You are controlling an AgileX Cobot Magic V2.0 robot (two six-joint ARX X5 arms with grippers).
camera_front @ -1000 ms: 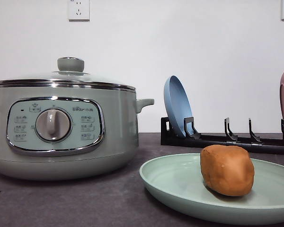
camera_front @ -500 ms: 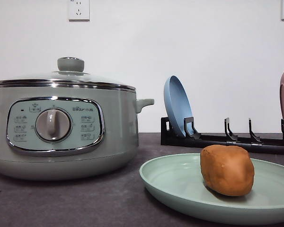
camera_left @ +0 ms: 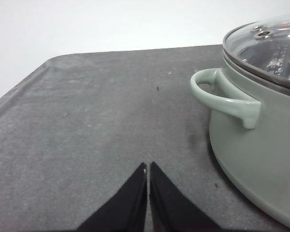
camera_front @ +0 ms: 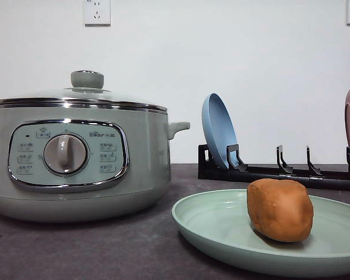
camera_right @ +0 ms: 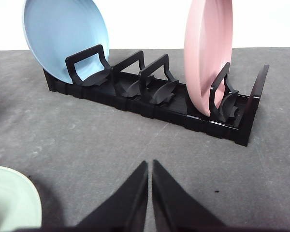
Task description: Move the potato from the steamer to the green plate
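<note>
The orange-brown potato (camera_front: 280, 209) lies on the green plate (camera_front: 216, 224) at the front right of the table. To its left stands the sage-green steamer (camera_front: 76, 157) with its glass lid on. The steamer's side handle and lid edge (camera_left: 253, 121) appear in the left wrist view, where my left gripper (camera_left: 148, 166) is shut and empty above bare table beside the pot. My right gripper (camera_right: 150, 164) is also shut and empty, low over the table in front of the dish rack, with an edge of the green plate (camera_right: 12, 203) off to one side.
A black dish rack (camera_right: 154, 96) at the back right holds a blue plate (camera_right: 63, 38) and a pink plate (camera_right: 208, 53) upright. The same rack (camera_front: 280, 172) and blue plate (camera_front: 219, 131) stand behind the green plate. A white wall closes the back.
</note>
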